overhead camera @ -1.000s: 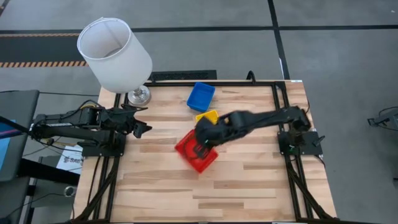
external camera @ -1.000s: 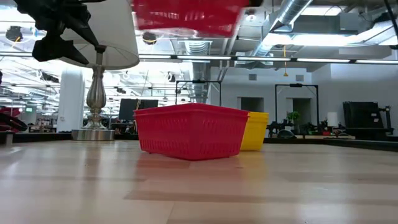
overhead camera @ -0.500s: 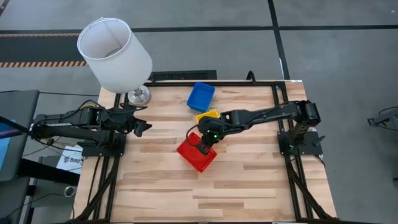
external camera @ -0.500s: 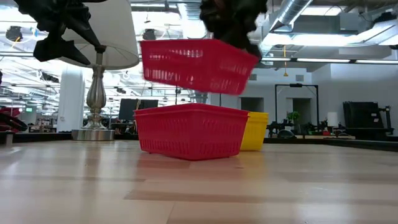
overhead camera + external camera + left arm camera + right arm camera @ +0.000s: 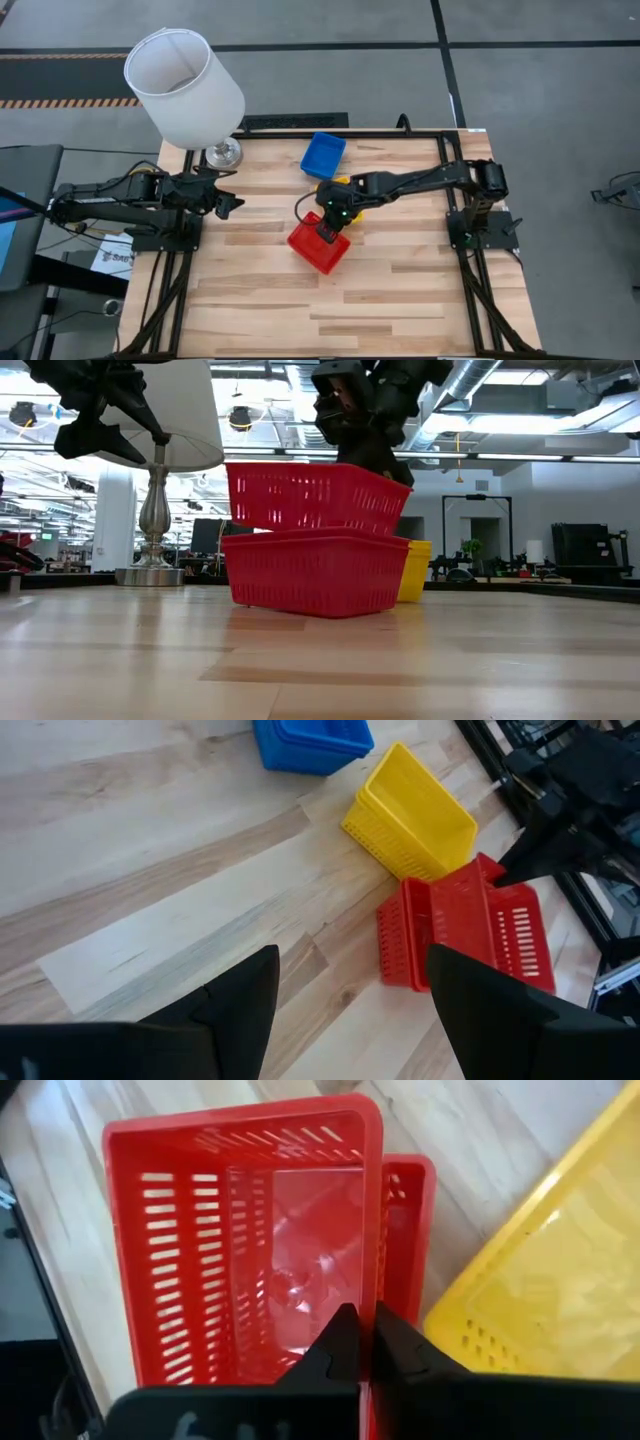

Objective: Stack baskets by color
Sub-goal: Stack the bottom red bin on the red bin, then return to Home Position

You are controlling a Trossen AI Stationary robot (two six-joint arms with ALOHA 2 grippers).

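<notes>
Gripping red basket (image 5: 315, 497) rim | right claw (image 5: 362, 1342) pinched above | tilted on lower red basket (image 5: 310, 572)

The table (image 5: 400, 290) was pale wood planks with a smooth, faintly shiny finish. The red baskets (image 5: 310, 565) looked like glossy moulded plastic with slotted walls, as did the yellow basket (image 5: 412, 815) and the blue basket (image 5: 323, 154). At the upper left of the high view, the lamp (image 5: 184, 85) had a matt white shade, perhaps cloth, on a polished metal base (image 5: 150, 572).
</notes>
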